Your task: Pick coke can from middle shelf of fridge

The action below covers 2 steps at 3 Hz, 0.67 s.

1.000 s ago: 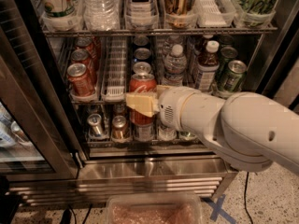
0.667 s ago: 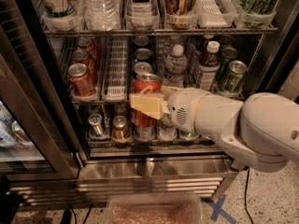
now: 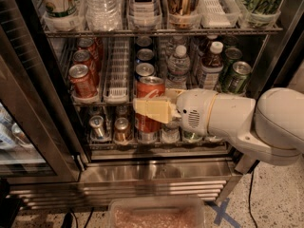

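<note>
My gripper [image 3: 150, 102] is shut on the coke can [image 3: 151, 87], a bright red can with white script and a silver top. One pale yellow finger [image 3: 152, 109] crosses the can's front. The can is held upright just in front of the middle shelf [image 3: 117, 97], a wire rack with clear lane trays, in the centre of the open fridge [image 3: 152, 172]. My white arm reaches in from the right.
Darker red cans [image 3: 81, 80] stand left on the middle shelf, blue cans [image 3: 144, 70] behind the held can, a water bottle [image 3: 178, 65] and green cans [image 3: 236, 77] to the right. Small cans [image 3: 97, 125] sit on the rack below. The glass door [image 3: 28, 103] stands open left. A bin [image 3: 156, 213] lies on the floor.
The gripper, still shut on the coke can, has drawn slightly right and out from the shelf towards the camera. The arm has pulled back to the right.
</note>
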Motion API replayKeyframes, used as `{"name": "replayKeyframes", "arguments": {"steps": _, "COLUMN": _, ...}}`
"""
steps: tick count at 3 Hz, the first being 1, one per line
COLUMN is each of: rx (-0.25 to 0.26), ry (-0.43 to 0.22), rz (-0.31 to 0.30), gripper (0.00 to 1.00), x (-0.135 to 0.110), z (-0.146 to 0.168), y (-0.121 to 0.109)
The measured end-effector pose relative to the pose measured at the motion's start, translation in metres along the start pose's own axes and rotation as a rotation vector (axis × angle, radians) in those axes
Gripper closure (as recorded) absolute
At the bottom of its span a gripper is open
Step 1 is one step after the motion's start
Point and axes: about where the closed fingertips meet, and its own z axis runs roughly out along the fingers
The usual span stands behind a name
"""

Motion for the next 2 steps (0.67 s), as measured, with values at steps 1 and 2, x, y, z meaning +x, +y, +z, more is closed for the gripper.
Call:
{"name": "replayKeyframes", "arguments": {"steps": 1, "rx": 0.032, "ry": 0.074, "rz": -0.065, "gripper": 1.00, "x": -0.007, "z": 0.009, "y": 0.010}}
{"name": "replayKeyframes", "arguments": {"steps": 2, "rx": 0.072, "ry": 0.145, "rz": -0.166, "gripper": 1.00, "x": -0.023, "z": 0.014, "y": 0.029}}
